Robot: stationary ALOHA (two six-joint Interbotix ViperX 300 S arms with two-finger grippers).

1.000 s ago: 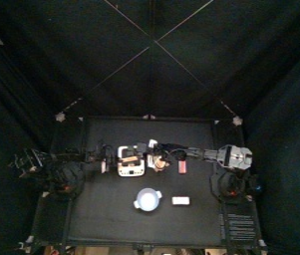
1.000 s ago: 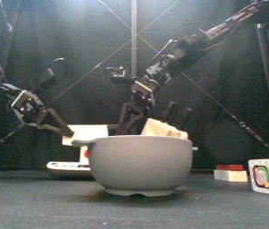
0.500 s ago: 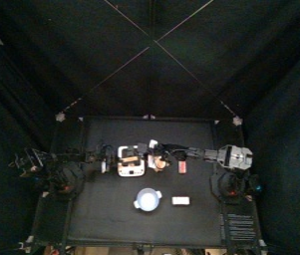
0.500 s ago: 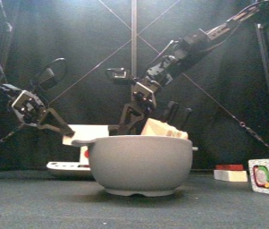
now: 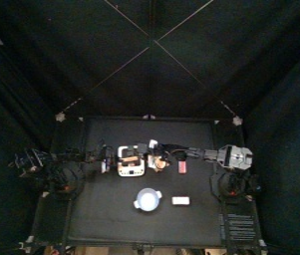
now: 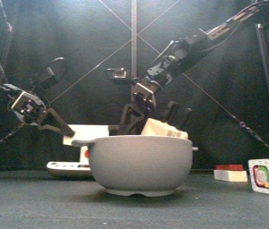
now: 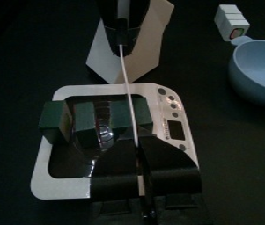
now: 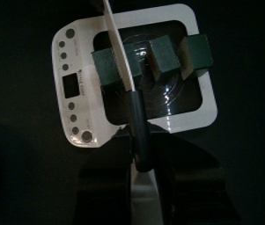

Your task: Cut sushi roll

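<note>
Nearest the table's front edge stands the grey bowl (image 6: 143,164), with a small carton (image 6: 268,176) off to its side. We leave both alone. Behind the bowl lies the white toy hob (image 7: 172,125), and the sushi roll (image 7: 82,123), in separate dark green pieces, rests across its top, roughly centred. The knife (image 8: 138,132) lies over the roll. Its black handle is clamped in the right gripper (image 8: 146,189) and its pale blade runs across the wrapper toward the left arm. The left gripper (image 7: 146,183) holds the far end of the blade. Its fingers are dark against dark, but they are all but closed (the blade's thin line seems to run between them). Beyond the hob stands a white knife block. To do the cut well, we judge the blade should stay square to the roll's length and come down with a short sawing stroke rather than a straight press. That way the wrapper parts without the filling being squashed. We would also keep the roll from rolling off the top and keep the hob from sliding.
</note>
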